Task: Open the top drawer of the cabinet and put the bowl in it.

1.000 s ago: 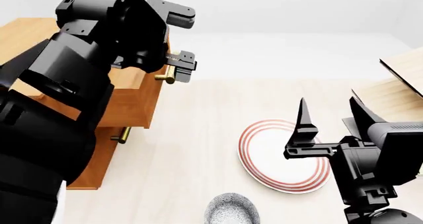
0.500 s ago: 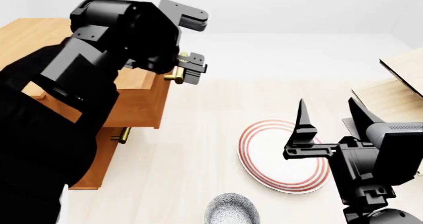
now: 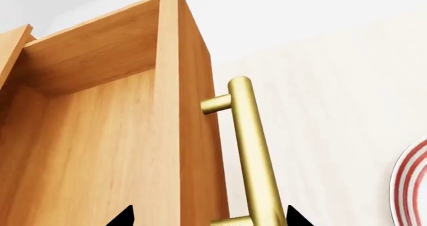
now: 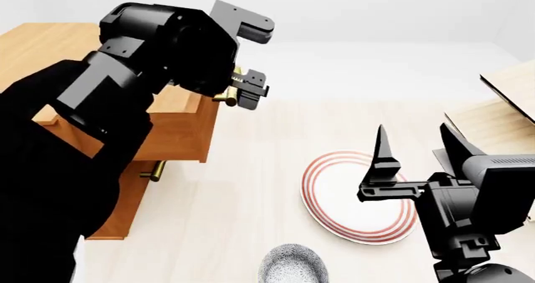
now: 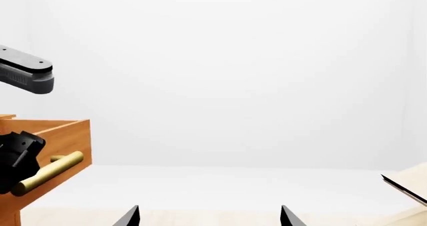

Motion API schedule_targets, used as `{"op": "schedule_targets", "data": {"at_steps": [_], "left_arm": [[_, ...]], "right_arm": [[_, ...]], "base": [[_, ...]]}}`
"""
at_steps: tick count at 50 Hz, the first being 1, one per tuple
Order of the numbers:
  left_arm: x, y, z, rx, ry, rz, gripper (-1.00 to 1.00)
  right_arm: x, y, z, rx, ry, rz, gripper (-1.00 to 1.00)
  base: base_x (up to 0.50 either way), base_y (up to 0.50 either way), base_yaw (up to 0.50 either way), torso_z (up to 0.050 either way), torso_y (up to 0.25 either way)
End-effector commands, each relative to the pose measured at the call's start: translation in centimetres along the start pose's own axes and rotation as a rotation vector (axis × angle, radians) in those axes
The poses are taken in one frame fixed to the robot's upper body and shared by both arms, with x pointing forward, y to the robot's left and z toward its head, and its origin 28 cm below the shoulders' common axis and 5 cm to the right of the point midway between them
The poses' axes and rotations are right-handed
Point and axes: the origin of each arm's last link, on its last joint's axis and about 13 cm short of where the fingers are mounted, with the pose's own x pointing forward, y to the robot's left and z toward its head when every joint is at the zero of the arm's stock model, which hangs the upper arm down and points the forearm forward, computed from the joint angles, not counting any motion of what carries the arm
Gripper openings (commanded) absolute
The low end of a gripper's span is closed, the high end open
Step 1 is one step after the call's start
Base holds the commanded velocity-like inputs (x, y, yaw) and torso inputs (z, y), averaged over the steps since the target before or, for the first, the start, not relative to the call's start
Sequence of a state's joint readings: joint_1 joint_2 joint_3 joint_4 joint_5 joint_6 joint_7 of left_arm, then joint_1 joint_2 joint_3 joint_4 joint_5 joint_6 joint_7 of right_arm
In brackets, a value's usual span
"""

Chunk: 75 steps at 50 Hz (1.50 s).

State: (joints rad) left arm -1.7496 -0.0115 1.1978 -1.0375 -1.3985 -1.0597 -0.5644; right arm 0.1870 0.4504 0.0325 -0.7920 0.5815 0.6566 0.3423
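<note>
The cabinet (image 4: pixel 34 51) stands at the left, and its top drawer (image 4: pixel 180 133) is pulled partly out. In the left wrist view the drawer's bare wooden inside (image 3: pixel 93 151) shows beside its brass handle (image 3: pixel 250 151). My left gripper (image 4: pixel 248 57) is open at that handle (image 4: pixel 224 97). Its two fingertips stand wide apart, with the handle and the drawer front between them (image 3: pixel 208 218). The speckled bowl (image 4: pixel 292 265) sits on the table at the near edge. My right gripper (image 4: pixel 418 151) hangs open over the plate, holding nothing (image 5: pixel 208 217).
A white plate with red rings (image 4: pixel 347 208) lies under the right gripper. A pale tilted-board rack (image 4: pixel 510 101) stands at the right edge. A lower drawer's brass handle (image 4: pixel 155 170) sticks out below the top drawer.
My left gripper has moved outward from the cabinet, and the top drawer has slid further out with it. The right arm, the bowl and the plate have not moved.
</note>
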Motion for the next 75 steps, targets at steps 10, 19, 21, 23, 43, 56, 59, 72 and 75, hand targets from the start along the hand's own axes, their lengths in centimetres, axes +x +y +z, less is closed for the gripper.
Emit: {"op": "schedule_targets", "data": {"at_steps": [10, 19, 21, 23, 43, 56, 59, 72, 75], "left_arm": [[-0.9, -2.8, -0.9, -0.075, 0.074, -0.287, 1.0], [-2.3, -3.3, -0.4, -0.082, 0.034, -0.351, 1.0], [-2.4, -3.3, -0.4, -0.082, 0.032, -0.354, 1.0], [-2.4, -3.3, -0.4, -0.083, 0.028, -0.362, 1.0], [-2.8, -2.7, 0.4, -0.12, -0.054, -0.357, 1.0], [-6.7, 1.2, 3.3, -0.166, -0.241, -0.224, 1.0], [-7.9, 1.6, 3.5, -0.162, -0.275, -0.226, 1.0], [-12.1, 2.5, 3.2, -0.114, -0.387, -0.295, 1.0], [-12.7, 2.3, 2.3, -0.086, -0.445, -0.332, 1.0]], "right_arm": [[0.0, 0.1, 0.3, -0.004, -0.006, 0.006, 1.0], [-0.1, 0.1, 0.4, -0.005, -0.008, 0.011, 1.0], [-0.1, 0.1, 0.4, -0.005, -0.008, 0.011, 1.0], [-0.1, 0.1, 0.4, -0.006, -0.008, 0.012, 1.0], [-0.1, 0.2, 0.3, -0.004, -0.006, 0.017, 1.0], [-0.1, 0.3, 0.4, -0.004, -0.008, 0.02, 1.0], [-0.2, 0.4, 0.5, -0.005, -0.011, 0.023, 1.0], [-0.3, 0.7, 1.0, -0.008, -0.021, 0.034, 1.0], [-0.4, 0.7, 1.2, -0.009, -0.025, 0.033, 1.0]], "base": [[0.0, 0.0, 0.0, 0.0, 0.0], [0.0, 0.0, 0.0, 0.0, 0.0], [0.0, 0.0, 0.0, 0.0, 0.0], [0.0, 0.0, 0.0, 0.0, 0.0], [0.0, 0.0, 0.0, 0.0, 0.001], [0.0, 0.0, 0.0, 0.0, 0.002], [0.0, 0.0, 0.0, 0.0, 0.0], [0.0, 0.0, 0.0, 0.0, 0.0], [0.0, 0.0, 0.0, 0.0, 0.0]]}}
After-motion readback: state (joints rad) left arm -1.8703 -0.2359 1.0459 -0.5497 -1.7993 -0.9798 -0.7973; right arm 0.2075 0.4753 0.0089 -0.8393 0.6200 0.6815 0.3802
